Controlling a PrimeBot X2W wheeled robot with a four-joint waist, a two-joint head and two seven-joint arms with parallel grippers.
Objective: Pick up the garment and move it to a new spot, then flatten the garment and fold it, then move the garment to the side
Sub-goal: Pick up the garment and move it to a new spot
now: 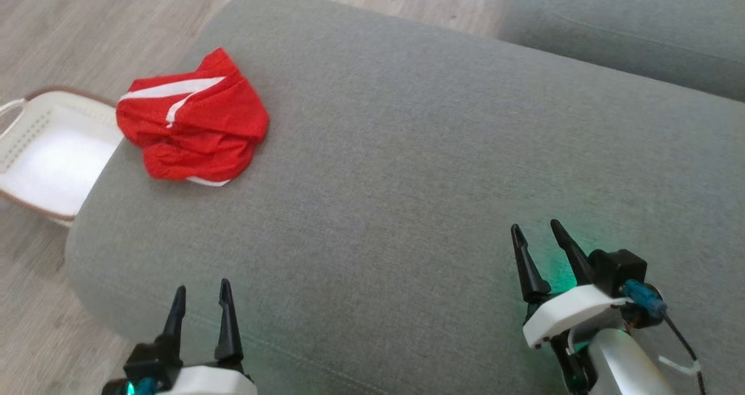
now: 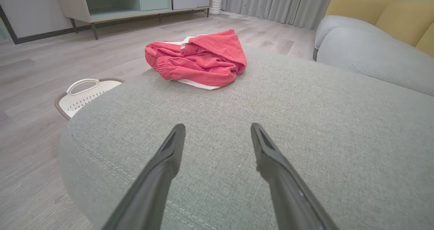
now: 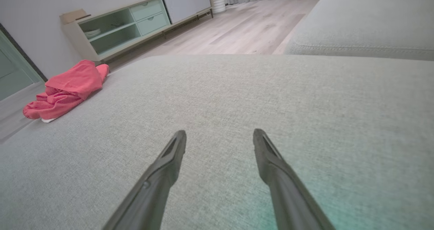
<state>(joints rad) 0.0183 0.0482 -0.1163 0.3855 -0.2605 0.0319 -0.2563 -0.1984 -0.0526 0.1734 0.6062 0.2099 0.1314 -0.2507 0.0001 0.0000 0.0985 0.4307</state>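
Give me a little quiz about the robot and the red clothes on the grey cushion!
1. True or false: the red garment lies crumpled on the grey cushion, toward the robot's far left.
2. What sits on the floor beside the cushion, close to the garment? A) a white basket B) a blue bucket C) a brown box
3. Fill the gap: the left end effector and the right end effector are both ____, holding nothing.
Key: 1 true; 2 A; 3 open.
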